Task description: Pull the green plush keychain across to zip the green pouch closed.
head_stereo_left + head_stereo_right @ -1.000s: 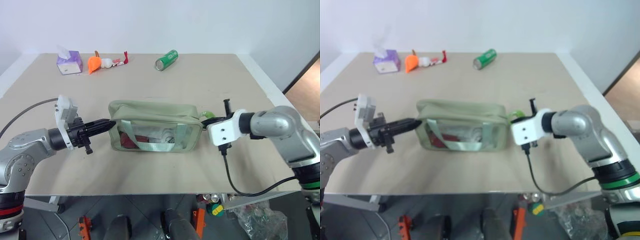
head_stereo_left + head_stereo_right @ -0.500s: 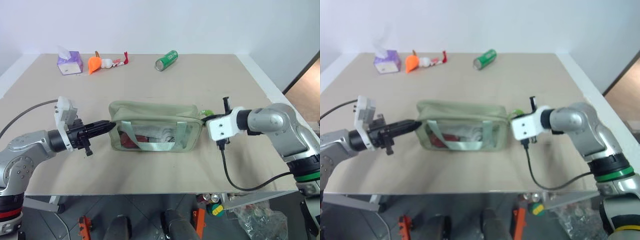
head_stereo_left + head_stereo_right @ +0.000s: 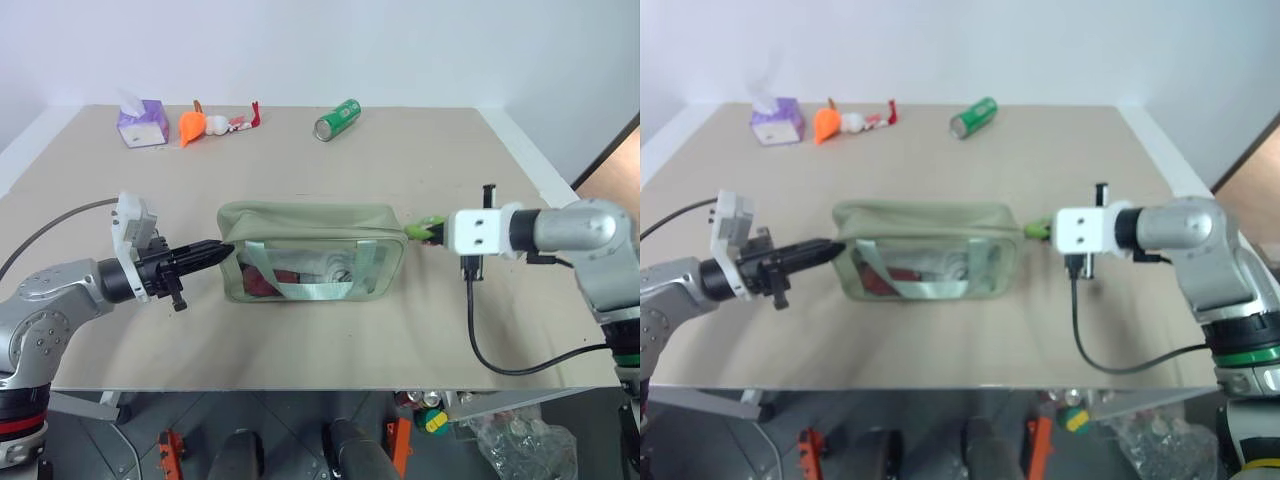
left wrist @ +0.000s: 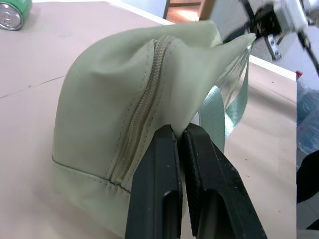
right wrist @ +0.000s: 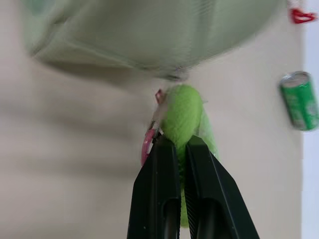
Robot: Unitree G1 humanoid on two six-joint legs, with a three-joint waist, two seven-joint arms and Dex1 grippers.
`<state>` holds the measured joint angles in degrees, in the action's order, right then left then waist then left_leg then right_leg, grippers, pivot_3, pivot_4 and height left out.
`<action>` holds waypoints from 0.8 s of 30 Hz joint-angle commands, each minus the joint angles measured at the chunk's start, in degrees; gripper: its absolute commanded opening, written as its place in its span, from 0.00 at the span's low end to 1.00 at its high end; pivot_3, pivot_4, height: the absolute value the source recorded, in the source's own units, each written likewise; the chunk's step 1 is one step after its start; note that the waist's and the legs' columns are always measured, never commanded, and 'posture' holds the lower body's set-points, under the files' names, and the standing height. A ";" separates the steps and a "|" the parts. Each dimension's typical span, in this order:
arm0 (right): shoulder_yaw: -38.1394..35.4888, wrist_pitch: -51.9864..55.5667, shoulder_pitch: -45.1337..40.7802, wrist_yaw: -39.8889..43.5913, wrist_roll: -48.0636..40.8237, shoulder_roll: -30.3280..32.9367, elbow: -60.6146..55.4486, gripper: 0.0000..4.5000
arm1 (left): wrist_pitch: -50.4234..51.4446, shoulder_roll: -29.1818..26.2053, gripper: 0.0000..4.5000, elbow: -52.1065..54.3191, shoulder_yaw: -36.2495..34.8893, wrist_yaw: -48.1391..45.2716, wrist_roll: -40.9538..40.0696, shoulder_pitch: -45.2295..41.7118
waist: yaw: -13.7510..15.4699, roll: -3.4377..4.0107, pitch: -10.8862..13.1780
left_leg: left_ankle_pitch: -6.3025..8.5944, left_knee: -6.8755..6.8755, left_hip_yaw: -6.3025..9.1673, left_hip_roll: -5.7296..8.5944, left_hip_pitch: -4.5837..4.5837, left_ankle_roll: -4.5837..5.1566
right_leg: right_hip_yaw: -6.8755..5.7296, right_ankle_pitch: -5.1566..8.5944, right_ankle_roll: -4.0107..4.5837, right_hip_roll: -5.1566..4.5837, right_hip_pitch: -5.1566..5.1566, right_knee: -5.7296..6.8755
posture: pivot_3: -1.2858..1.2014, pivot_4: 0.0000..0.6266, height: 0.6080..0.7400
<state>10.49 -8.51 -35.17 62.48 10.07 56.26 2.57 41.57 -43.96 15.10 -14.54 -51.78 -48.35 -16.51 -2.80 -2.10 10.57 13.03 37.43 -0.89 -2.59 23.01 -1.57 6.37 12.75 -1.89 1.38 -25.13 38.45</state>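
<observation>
The green pouch, pale sage with clear side panels and a strap, lies in the middle of the table, its zipper running along the top. My left gripper is shut on the fabric at the pouch's left end. At the right end, the green plush keychain hangs off the zipper pull beside a pink clip. My right gripper is shut on that lime-green plush, just right of the pouch's right corner.
Along the table's far edge sit a purple tissue box, an orange and white toy and a green drink can on its side. A black cable hangs from my right wrist over the front right of the table.
My right gripper has moved to the right with the keychain in it, and its wrist has rolled. The left gripper kept its hold on the pouch's left end.
</observation>
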 commanded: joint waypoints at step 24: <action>-16.23 24.27 -0.56 4.73 -23.94 -4.05 2.51 0.89 | 3.18 0.75 0.76 -2.26 -4.51 3.46 -3.52 -2.90 | -0.12 -0.11 -0.01 | -0.03 0.09 0.05 -0.05 0.11 -0.04 | 0.02 -0.15 -0.09 0.11 -0.04 0.00 | 0.52 0.24 1.00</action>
<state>-2.40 13.92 -34.56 66.52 -11.09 50.79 4.72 44.89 -42.65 11.44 -16.50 -48.49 -50.64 -18.98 -2.91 -2.20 10.56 13.02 37.51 -0.84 -2.65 23.12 -1.60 6.39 12.61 -1.98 1.49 -25.17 38.45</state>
